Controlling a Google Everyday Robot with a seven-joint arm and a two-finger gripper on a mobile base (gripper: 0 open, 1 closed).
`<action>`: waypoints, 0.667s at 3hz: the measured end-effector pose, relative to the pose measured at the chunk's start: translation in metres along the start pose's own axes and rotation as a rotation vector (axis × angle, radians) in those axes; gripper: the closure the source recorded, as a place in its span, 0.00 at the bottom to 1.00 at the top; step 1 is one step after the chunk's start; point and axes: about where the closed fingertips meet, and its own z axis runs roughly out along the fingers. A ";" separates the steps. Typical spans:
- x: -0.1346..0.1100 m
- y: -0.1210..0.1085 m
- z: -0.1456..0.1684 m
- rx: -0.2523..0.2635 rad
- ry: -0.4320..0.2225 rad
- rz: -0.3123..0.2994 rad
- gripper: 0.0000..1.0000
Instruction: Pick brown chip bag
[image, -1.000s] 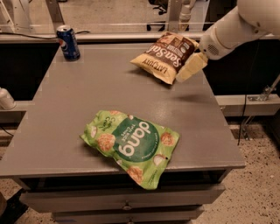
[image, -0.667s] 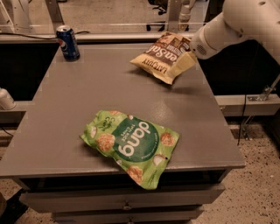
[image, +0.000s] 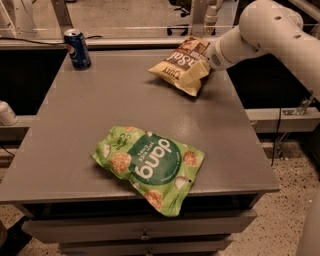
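On the table (image: 75, 150), the gripper (image: 204, 67) sits at the right end of the brown chip bag (image: 177, 67), which runs leftward; its hold cannot be told.

We see a grey bench (image: 75, 125) with drawers (image: 100, 231) on a speckled floor (image: 292, 215). Metal frames (image: 62, 15) stand behind.

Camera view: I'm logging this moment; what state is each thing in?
Crinkly tan-and-brown chip bag: lying on grey table, far right.
Pincer: at that bag's right edge.
Bright green "dang" bag: flat, overhanging the near edge.
Blue soda can: upright, far-left corner.
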 end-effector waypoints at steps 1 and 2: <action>-0.002 0.002 0.008 0.002 -0.016 0.044 0.41; -0.003 0.002 0.008 0.008 -0.024 0.062 0.63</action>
